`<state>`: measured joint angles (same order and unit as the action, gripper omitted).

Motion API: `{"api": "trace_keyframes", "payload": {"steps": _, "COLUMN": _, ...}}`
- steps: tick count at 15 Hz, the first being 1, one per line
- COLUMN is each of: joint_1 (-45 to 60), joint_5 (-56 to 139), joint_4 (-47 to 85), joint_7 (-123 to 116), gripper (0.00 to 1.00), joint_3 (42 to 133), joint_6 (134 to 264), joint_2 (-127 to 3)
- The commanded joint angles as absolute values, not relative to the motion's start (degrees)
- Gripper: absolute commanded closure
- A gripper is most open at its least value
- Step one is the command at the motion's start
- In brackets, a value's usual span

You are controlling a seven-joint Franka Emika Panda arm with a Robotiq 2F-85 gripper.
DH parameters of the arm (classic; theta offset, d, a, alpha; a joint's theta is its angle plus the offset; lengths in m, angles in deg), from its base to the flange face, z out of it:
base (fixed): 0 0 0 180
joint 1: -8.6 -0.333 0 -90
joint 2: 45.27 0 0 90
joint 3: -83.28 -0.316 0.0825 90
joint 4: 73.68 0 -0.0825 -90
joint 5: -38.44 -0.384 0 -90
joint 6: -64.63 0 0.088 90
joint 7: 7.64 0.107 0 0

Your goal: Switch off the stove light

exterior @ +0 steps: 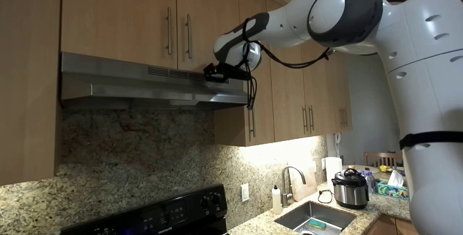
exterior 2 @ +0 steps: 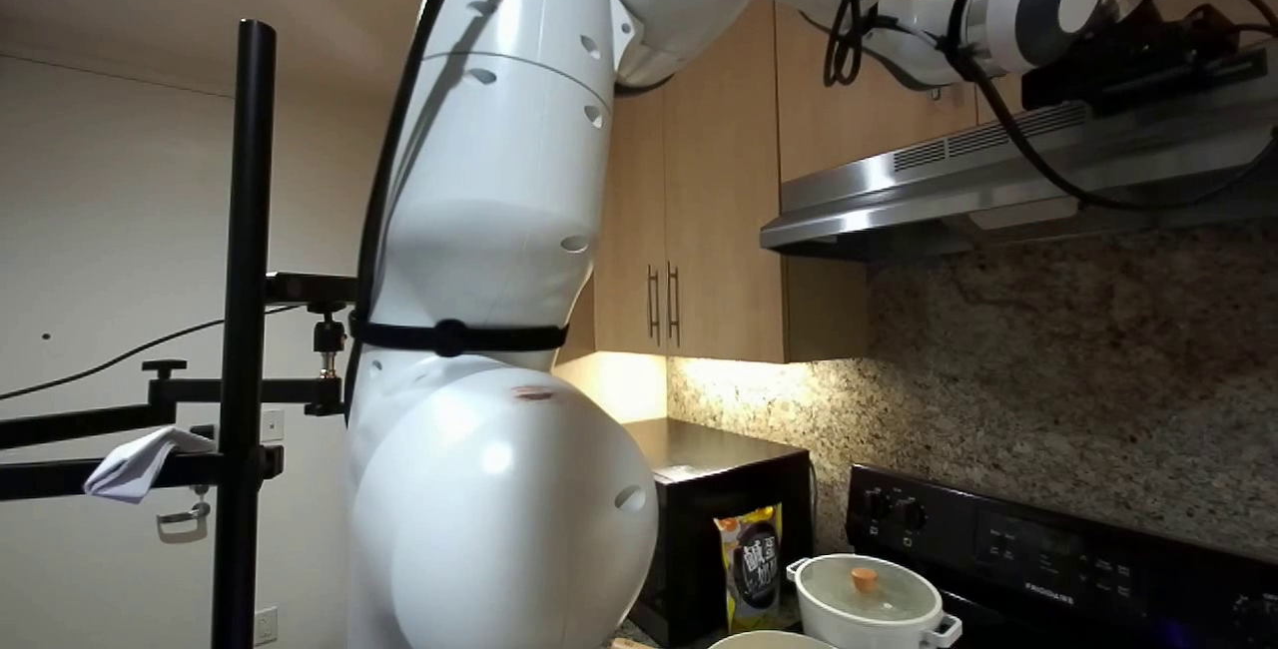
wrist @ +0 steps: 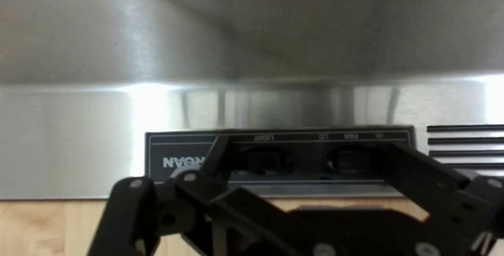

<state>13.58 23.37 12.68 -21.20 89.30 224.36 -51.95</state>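
In the wrist view, which stands upside down, a black control panel [wrist: 307, 141] on the steel range hood holds two dark rocker switches. The light switch [wrist: 264, 160], under the inverted word LIGHT, is on the left. The fan switch [wrist: 351, 160] is on the right. My gripper [wrist: 305, 155] is open and empty, its fingers spread around both switches. The left finger is close beside the light switch; contact cannot be told. In an exterior view the gripper [exterior: 217, 73] is at the hood's front. A pale lamp cover [exterior: 184, 102] under the hood looks unlit.
The range hood [exterior: 108, 79] also shows in an exterior view [exterior 2: 869, 205]. Wooden cabinets [exterior: 119, 18] with bar handles stand directly above it. The black stove [exterior: 162, 211] is below. A white lidded pot [exterior 2: 869, 609] stands by it. A cable [exterior 2: 1038, 165] hangs from the wrist.
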Motion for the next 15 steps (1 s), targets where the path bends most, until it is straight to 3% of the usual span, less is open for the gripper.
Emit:
{"api": "trace_keyframes", "payload": {"steps": 1, "joint_1": 12.9, "joint_5": 23.6, "joint_4": 15.1, "joint_7": -20.5, "gripper": 0.00, "joint_3": 88.9, "joint_6": 225.7, "joint_2": -48.7}}
{"api": "trace_keyframes", "payload": {"steps": 15, "joint_1": 13.4, "joint_5": 57.7, "joint_4": 30.6, "joint_7": 10.0, "gripper": 0.00, "joint_3": 87.0, "joint_6": 226.3, "joint_2": -33.4}}
